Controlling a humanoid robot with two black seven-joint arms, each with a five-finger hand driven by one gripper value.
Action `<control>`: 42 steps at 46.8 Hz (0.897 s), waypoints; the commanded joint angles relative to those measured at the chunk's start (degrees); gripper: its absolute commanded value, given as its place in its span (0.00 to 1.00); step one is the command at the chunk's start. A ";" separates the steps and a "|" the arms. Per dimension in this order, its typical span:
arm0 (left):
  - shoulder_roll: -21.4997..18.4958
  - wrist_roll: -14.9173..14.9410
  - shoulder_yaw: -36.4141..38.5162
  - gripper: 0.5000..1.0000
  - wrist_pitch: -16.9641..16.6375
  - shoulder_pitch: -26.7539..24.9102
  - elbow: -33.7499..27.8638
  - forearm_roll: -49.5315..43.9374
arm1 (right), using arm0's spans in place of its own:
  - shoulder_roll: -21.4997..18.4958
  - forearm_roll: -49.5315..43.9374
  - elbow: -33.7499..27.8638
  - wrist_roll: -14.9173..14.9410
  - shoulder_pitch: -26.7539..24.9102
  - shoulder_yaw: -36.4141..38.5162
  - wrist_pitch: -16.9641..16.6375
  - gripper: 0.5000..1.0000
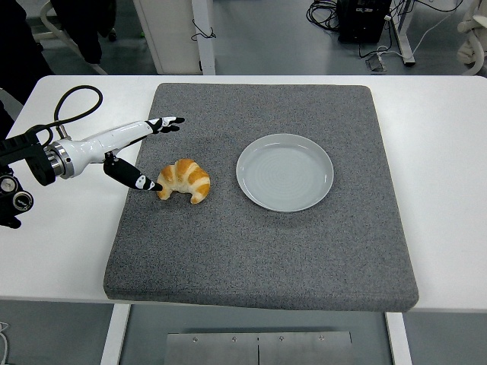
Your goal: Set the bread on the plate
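the step in hand looks like the approach to the grasp. the left hand (141, 152) comes in from 9 o'clock and is spread open, holding nothing: the thumb tip is touching or almost touching the left end of the bread (183, 180), while the other fingers (165, 122) point away toward 1 o'clock, above the bread and not around it. the bread is a croissant and it lies on the grey mat (266, 258), at the left of the middle, not yet lifted. the plate (284, 172) is just beside it at 3 o'clock, apart from it and with nothing on it.

i think the next move calls for bringing the fingers down over the far side of the croissant and closing them against the thumb, then a lift and a short carry toward 3 o'clock.

nothing stands between the bread and the plate. the mat lies on the white table (449, 152). the right arm is not in view.
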State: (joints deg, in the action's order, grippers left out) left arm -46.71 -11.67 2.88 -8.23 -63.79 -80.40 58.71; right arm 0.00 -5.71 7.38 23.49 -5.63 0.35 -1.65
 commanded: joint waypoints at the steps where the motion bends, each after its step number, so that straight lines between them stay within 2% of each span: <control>1: 1.35 0.16 0.46 0.94 -0.64 0.51 0.07 0.18 | 0.00 0.00 0.00 0.07 0.00 0.00 -0.02 1.00; 10: 3.73 0.33 1.25 0.94 -1.79 1.12 0.42 1.40 | 0.00 0.00 0.00 -0.02 0.00 0.00 0.07 1.00; 20: 6.37 0.69 3.45 0.94 -7.67 2.35 0.77 3.78 | 0.00 0.00 0.00 0.07 0.00 0.00 -0.02 1.00; 42: 7.42 0.77 3.54 0.94 -8.29 2.09 4.90 4.57 | 0.00 0.00 0.00 -0.02 0.00 0.00 -0.02 1.00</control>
State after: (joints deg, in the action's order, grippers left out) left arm -39.61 -10.98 6.39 -16.43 -61.70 -76.53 63.29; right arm 0.00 -5.71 7.38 23.50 -5.62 0.35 -1.64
